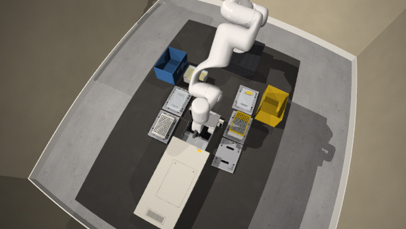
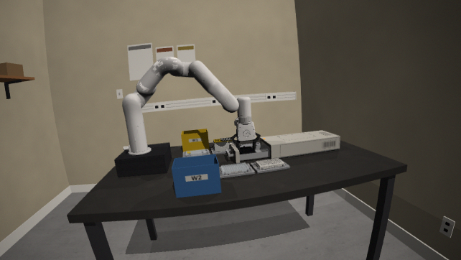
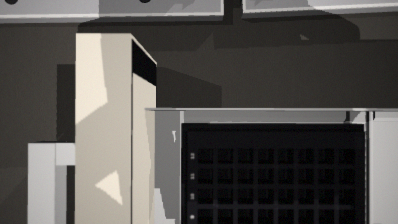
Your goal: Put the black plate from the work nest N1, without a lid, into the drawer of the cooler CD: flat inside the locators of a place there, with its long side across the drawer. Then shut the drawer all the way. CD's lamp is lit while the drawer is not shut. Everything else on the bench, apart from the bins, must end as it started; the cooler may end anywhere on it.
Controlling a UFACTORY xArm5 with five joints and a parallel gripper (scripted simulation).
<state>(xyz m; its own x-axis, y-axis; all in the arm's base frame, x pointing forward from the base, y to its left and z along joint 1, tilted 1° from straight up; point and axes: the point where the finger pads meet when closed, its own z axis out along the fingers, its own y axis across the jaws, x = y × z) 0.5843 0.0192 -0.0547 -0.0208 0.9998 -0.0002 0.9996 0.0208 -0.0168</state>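
Observation:
The beige cooler CD (image 1: 177, 180) has its drawer (image 1: 200, 131) pulled out toward the arm's base, and its orange lamp (image 1: 199, 151) is lit. My gripper (image 1: 196, 132) reaches straight down into the drawer, as the side view also shows (image 2: 246, 146). It is shut on the black plate (image 3: 272, 172), a dark grid of wells low between the drawer's grey walls. The fingers themselves are outside the wrist view. I cannot tell whether the plate rests on the drawer floor.
A nest with a clear-lidded plate (image 1: 177, 100) and one with a white plate (image 1: 162, 126) lie left of the drawer. A yellow-framed plate (image 1: 239, 124) and an empty nest (image 1: 227, 154) lie right. The blue bin (image 1: 171, 65) and yellow bin (image 1: 272, 105) flank them.

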